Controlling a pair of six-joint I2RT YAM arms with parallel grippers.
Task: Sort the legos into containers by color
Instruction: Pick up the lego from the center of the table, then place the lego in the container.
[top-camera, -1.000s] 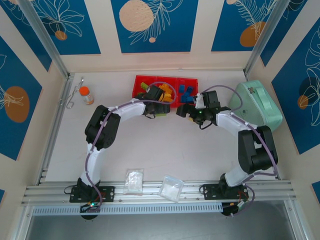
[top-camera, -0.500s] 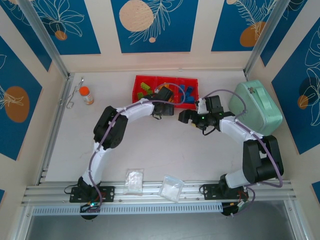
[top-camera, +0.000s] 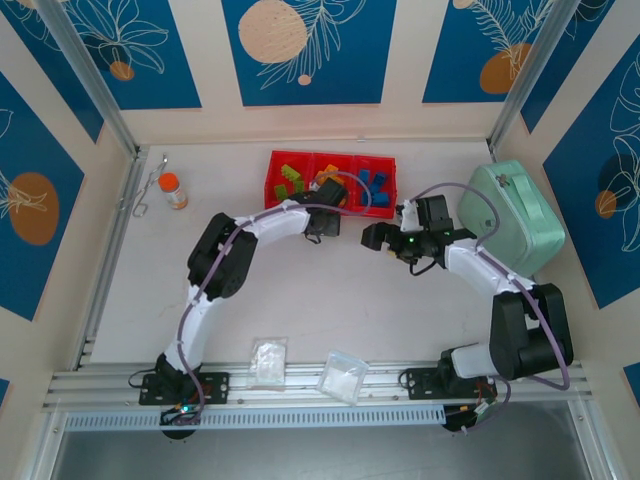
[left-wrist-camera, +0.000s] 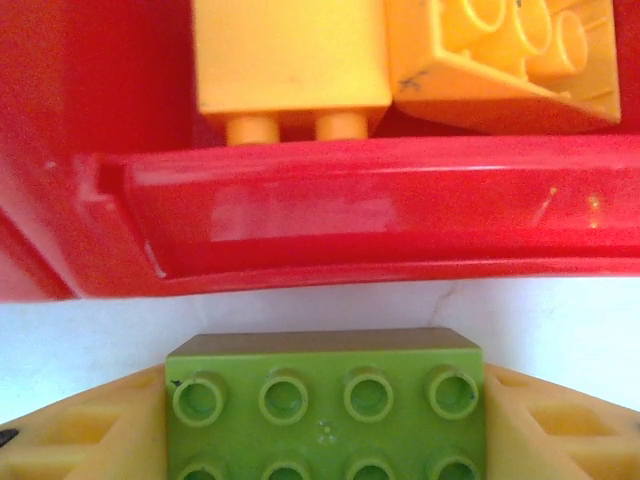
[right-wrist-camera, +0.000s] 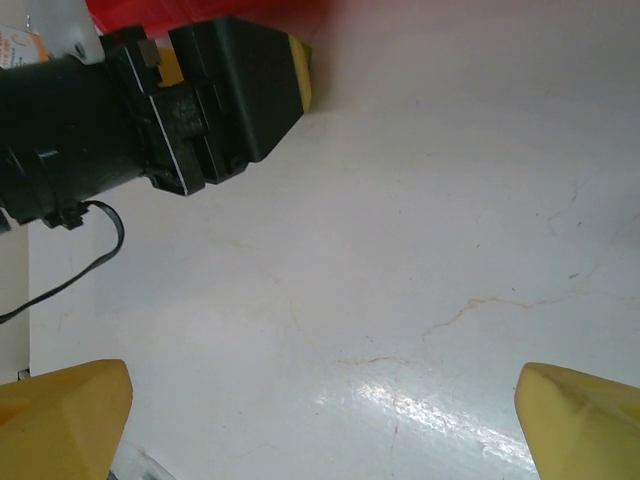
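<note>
White tabletop (top-camera: 300, 300), faint cracks; blue leaf-print wall panels (top-camera: 308, 50). Red tray (top-camera: 384, 206) at 12 o'clock. Left gripper (left-wrist-camera: 325, 430) clamps lime green brick (left-wrist-camera: 325, 395), studs up, beside tray rim. Right gripper (right-wrist-camera: 320, 410) wide, empty.

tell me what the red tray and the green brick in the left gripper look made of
The red tray looks like glossy moulded plastic: its rim shows soft highlights and a smooth rounded lip. The green brick is likely hard plastic with a duller, satin finish: crisp moulded studs, even colour, hardly any glare.
</note>
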